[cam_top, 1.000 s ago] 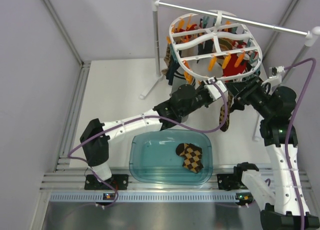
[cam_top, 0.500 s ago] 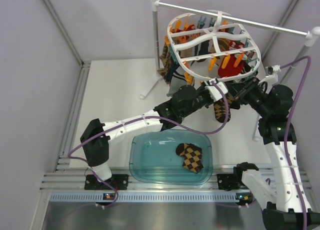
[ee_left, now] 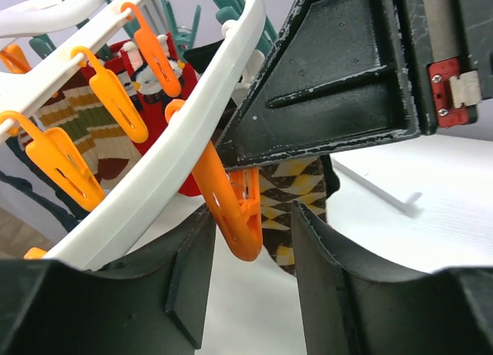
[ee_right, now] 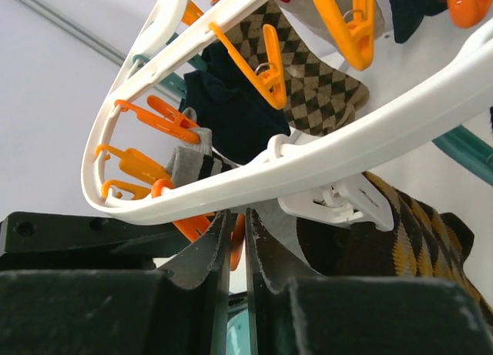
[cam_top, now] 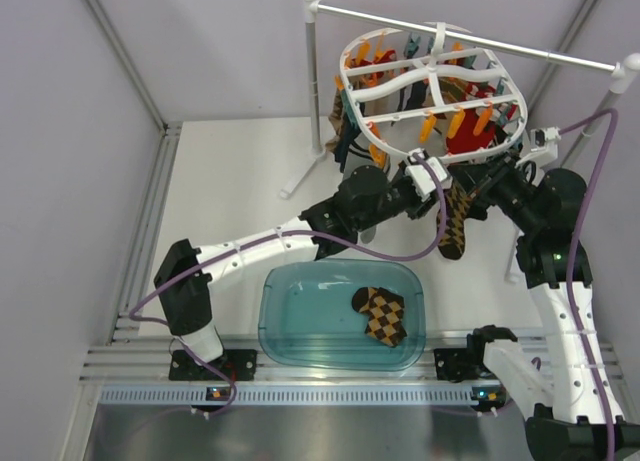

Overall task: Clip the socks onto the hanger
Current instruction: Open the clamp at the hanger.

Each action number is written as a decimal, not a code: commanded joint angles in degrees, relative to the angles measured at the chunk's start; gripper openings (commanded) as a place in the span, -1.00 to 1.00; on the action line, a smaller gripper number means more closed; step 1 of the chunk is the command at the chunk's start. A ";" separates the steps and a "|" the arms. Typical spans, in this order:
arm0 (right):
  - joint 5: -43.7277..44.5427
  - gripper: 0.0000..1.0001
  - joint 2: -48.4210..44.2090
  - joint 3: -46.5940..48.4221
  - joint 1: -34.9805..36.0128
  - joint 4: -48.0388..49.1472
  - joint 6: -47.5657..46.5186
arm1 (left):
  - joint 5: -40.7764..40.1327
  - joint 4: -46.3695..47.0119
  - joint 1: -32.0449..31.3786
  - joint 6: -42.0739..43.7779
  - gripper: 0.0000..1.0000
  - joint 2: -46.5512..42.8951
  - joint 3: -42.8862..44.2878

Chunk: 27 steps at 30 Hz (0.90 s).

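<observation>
Hanger (ee_left: 173,166) sits at 12 o'clock of the table.
1 diamond-check sock (cam_top: 455,221) dangles below its near rim, at the hanger's 6 o'clock. Its top edge appears to be caught in an orange clip (ee_left: 227,201).

Left gripper (ee_left: 250,262), at the sock's 9 o'clock: jaws parted and straddling that clip, gap showing on 1 side, not squeezing by the look of it.
Right gripper (ee_right: 237,239), at the sock's 3 o'clock: fingers pressed together just under the rim. Cannot tell if anything is pinched between them.
2nd sock (cam_top: 380,314) lies in the teal tub (cam_top: 290,326) at 6 o'clock, well apart from both grippers.

Judgement: 1 of 2 hung, and this is likely the release step.
- Draw the left jaws straight back off the clip. Sideways drag would swing the frame and could tug the cloth loose.
- Confirm the clip bites the fabric fully before leaving.
- Then the tub sock.
</observation>
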 commanded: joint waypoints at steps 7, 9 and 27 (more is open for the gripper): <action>-1.24 -1.00 0.03 0.73 0.48 4.47 -2.85 | 5.31 0.50 2.10 -7.75 -0.03 -3.16 1.52; -1.68 -1.00 -0.14 0.38 0.48 5.26 -2.76 | 5.40 0.68 2.45 -8.64 -0.04 -2.90 1.87; -5.64 -0.99 0.29 -1.20 0.56 7.81 -0.92 | 1.62 0.16 2.98 -13.56 -0.70 0.35 6.44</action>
